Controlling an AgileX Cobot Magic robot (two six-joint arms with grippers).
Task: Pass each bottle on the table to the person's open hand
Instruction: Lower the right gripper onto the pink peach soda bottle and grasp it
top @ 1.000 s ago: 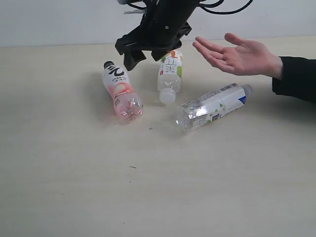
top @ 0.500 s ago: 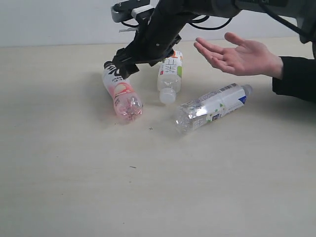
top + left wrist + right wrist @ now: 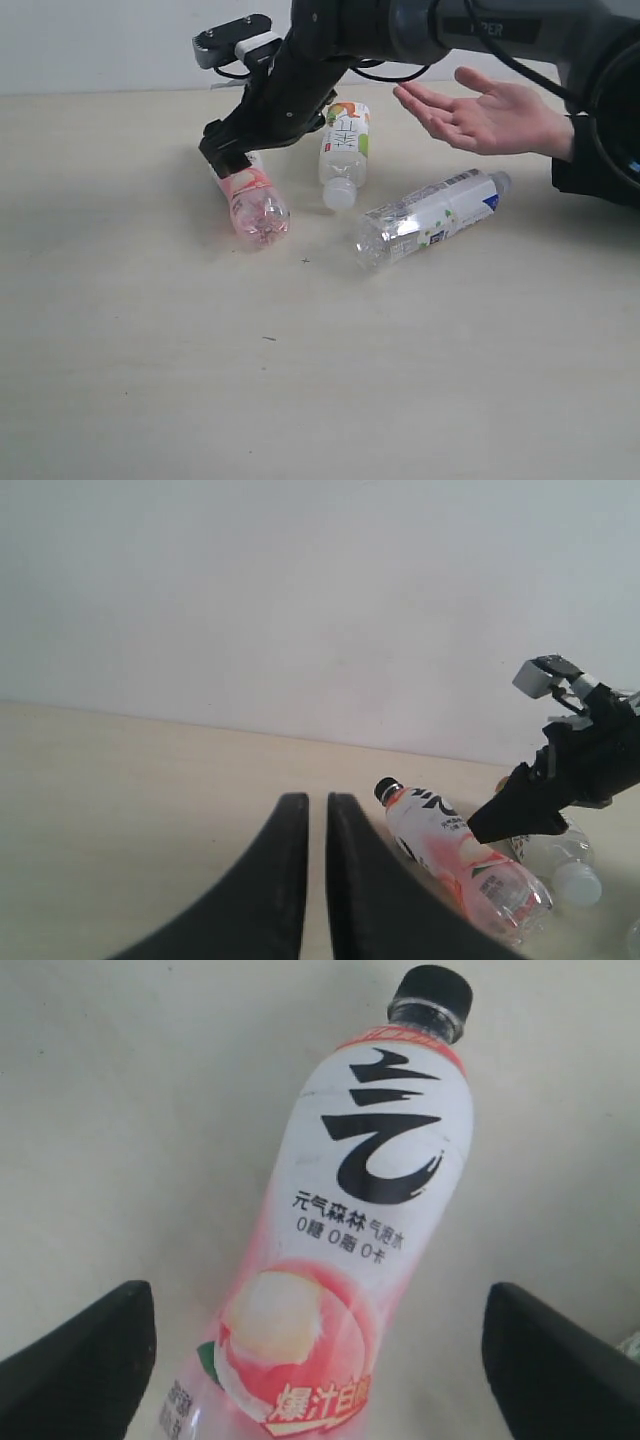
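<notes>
Pale beige table (image 3: 150,380), three bottles (image 3: 430,217) lying mid-frame, one open hand (image 3: 490,115) upper right.
Right gripper (image 3: 228,152), jaws wide and empty, straddles the pink-label bottle (image 3: 252,200); left gripper (image 3: 315,880) nearly closed, empty.

The pink-label bottle (image 3: 360,1210) bears a large black brush-style "气", with "元气森林 气泡水" and "0糖 0脂 0卡" beneath it. An orange band lower down reads "爆汁白桃". The right arm (image 3: 520,30) shows white letters ending in "PER". Print on the white-green label bottle (image 3: 344,150) and the white-blue label bottle (image 3: 430,217) is too small to read.
</notes>
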